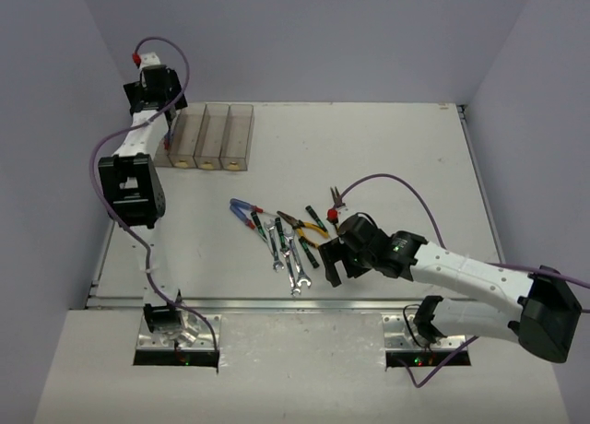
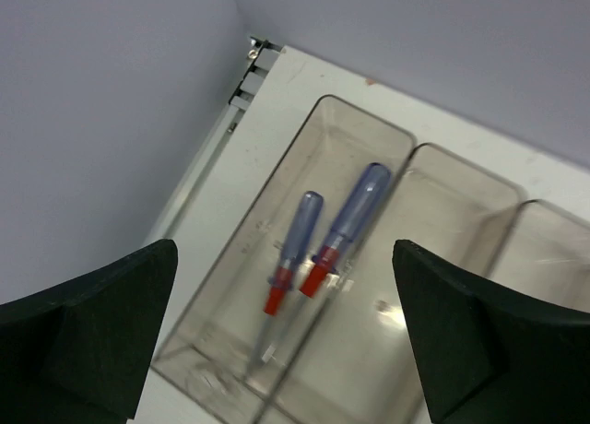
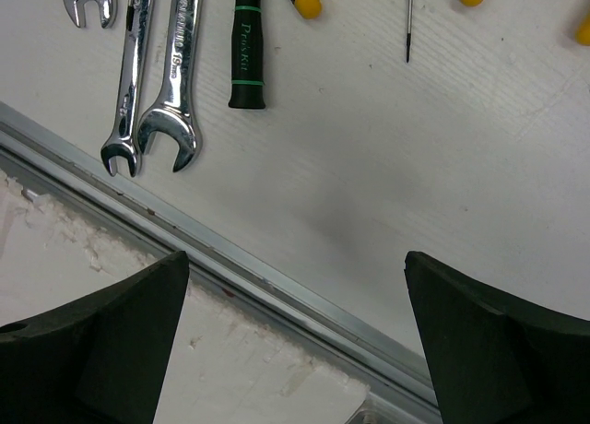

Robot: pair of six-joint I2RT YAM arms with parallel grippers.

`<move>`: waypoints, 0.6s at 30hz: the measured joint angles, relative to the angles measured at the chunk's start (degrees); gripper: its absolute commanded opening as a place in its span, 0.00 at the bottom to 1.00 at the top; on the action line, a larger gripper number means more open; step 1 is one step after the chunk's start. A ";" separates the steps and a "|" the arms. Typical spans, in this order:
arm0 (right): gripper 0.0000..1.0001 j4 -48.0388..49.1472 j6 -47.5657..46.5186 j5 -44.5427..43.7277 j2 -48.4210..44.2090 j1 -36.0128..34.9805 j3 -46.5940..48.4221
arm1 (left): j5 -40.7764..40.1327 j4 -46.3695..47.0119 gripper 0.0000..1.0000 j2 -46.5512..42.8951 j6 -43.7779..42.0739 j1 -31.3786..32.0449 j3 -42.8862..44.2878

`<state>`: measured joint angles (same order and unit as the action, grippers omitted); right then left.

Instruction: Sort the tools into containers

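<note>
Two blue-handled screwdrivers (image 2: 355, 226) with red collars lie side by side in the leftmost of the smoky containers (image 2: 235, 258). My left gripper (image 2: 286, 350) hangs open above them, holding nothing. In the top view it (image 1: 169, 120) is at the row of containers (image 1: 214, 136) at the far left. The other tools (image 1: 288, 242) lie mid-table: silver wrenches (image 3: 180, 74), a black/green screwdriver (image 3: 247, 46) and yellow-handled pliers (image 1: 311, 227). My right gripper (image 3: 295, 341) is open and empty over the table's near edge, just right of the wrenches (image 1: 294, 275).
The metal rail of the table's near edge (image 3: 277, 267) runs right under the right gripper. A small pair of pliers (image 1: 336, 199) lies apart behind the right arm. The side wall (image 2: 101, 120) stands close on the left of the bins.
</note>
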<state>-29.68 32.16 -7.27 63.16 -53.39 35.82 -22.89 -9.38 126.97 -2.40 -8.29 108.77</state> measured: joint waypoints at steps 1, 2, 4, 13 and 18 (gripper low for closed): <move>0.99 0.25 -0.04 0.00 0.23 0.00 0.05 | -0.75 -2.32 1.00 -2.50 4.42 0.43 -0.01; 0.99 0.49 -0.07 -0.01 0.47 0.00 0.11 | -1.27 -4.39 1.00 -5.24 9.07 0.88 -0.24; 0.99 0.67 -0.09 -0.07 1.15 0.00 0.43 | 0.79 -4.02 1.00 -13.95 17.81 1.65 -6.47; 0.99 1.51 1.72 -2.73 1.85 -0.04 0.86 | -10.27 -2.54 1.00 -50.69 40.63 26.56 -44.25; 0.99 1.48 3.40 -4.06 0.86 -0.04 0.84 | -12.45 -11.42 0.79 -44.67 54.03 36.08 -51.85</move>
<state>-28.21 35.56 -11.33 64.02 -53.43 36.67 -35.34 -20.80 82.30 51.63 27.79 56.92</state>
